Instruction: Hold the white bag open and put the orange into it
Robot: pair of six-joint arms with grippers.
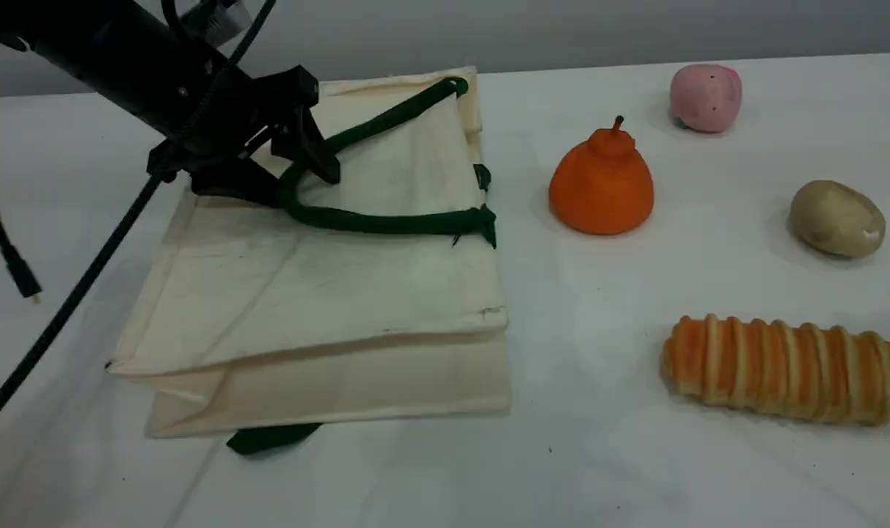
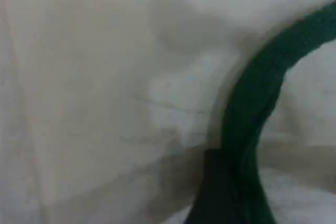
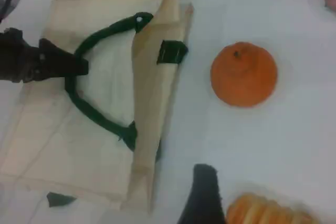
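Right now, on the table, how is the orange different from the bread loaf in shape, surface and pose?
The orange is round with a knobbed top and a small stem; the bread loaf is long and tube-like. The orange is one plain bright colour, while the loaf has pale stripes across orange-tan. The orange stands upright, stem up; the loaf lies on its side. Both rest untouched on the white table, to the right of the bag.
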